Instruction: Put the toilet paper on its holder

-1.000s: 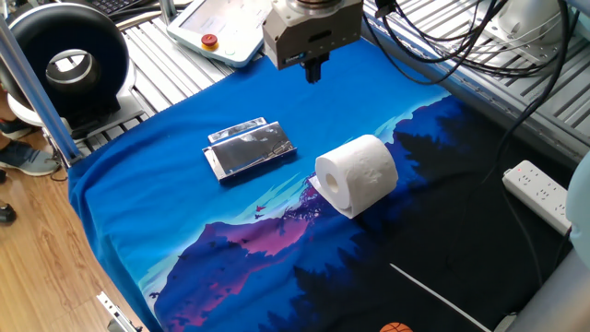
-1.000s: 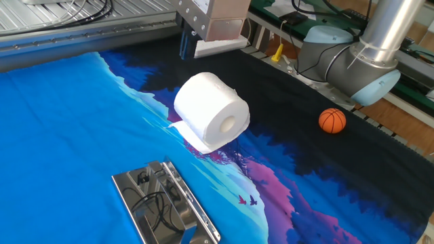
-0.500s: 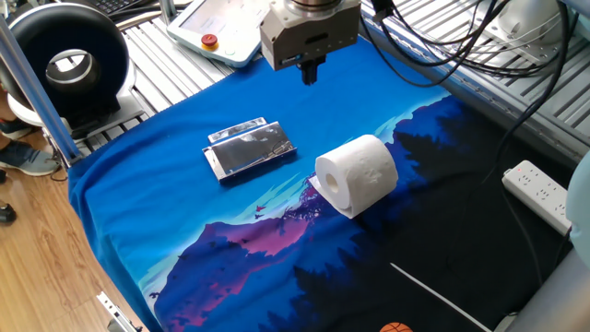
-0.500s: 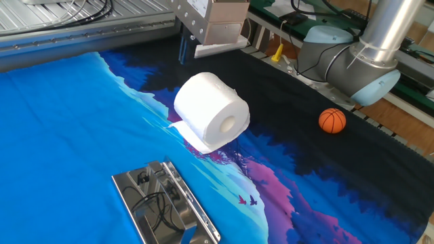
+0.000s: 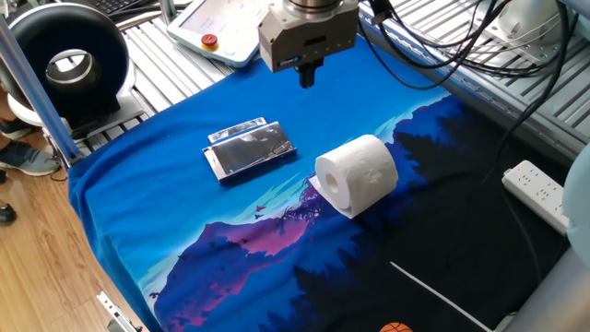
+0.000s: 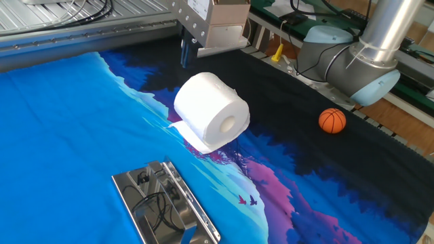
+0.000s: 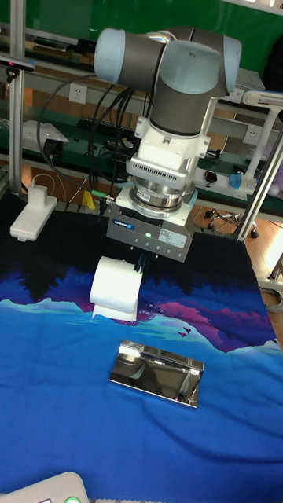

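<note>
The toilet paper (image 5: 358, 173) lies on its side on the printed cloth, a fat white roll with its hollow centre facing the front left and a loose sheet trailing under it (image 6: 211, 112) (image 7: 115, 286). The holder (image 5: 250, 148), a flat shiny chrome rectangle, lies on the blue part of the cloth left of the roll (image 6: 165, 204) (image 7: 157, 372). My gripper (image 5: 306, 73) hangs in the air behind both, its two dark fingers pressed together with nothing between them (image 6: 184, 53) (image 7: 140, 264). It touches neither object.
A white pendant with a red button (image 5: 219, 32) lies on the slatted bench behind the cloth. A black ring-shaped device (image 5: 66, 63) stands at the far left. An orange ball (image 6: 332, 120) rests on the dark cloth, and a power strip (image 5: 541, 194) lies at the right edge.
My gripper has drifted slightly toward the holder's side, staying high above the cloth. The roll and the holder have not moved.
</note>
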Motion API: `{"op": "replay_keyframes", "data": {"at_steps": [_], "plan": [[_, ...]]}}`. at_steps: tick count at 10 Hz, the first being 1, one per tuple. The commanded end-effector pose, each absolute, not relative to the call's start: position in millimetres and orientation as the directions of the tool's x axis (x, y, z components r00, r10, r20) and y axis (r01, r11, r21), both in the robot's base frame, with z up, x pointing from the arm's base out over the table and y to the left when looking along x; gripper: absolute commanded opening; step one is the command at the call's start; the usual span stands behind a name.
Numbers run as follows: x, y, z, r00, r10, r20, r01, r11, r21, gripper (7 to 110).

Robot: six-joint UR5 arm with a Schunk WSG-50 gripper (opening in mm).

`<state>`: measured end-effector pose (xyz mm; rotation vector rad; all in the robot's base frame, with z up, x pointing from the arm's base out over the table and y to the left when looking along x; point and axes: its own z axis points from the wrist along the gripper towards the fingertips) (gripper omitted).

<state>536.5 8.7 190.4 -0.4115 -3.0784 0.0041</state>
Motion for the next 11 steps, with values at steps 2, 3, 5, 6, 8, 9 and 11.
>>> {"op": "replay_keyframes", "data": {"at_steps": [2, 3, 5, 6, 8, 9, 11], "plan": [[530, 15, 190, -0.963, 0.258, 0.072, 0.26, 0.965, 0.015, 7], [528, 17, 190, -0.961, 0.263, 0.081, 0.266, 0.964, 0.02, 7], [542, 8, 183, -0.968, 0.25, 0.02, 0.25, 0.968, -0.001, 7], [543, 3, 184, -0.964, 0.265, 0.012, 0.265, 0.964, -0.018, 7], [545, 19, 184, -0.961, 0.274, 0.022, 0.275, 0.96, 0.044, 7], [546, 17, 184, -0.964, 0.267, 0.016, 0.268, 0.963, 0.038, 7], [547, 22, 184, -0.962, 0.273, 0.016, 0.273, 0.96, 0.058, 7]]}}
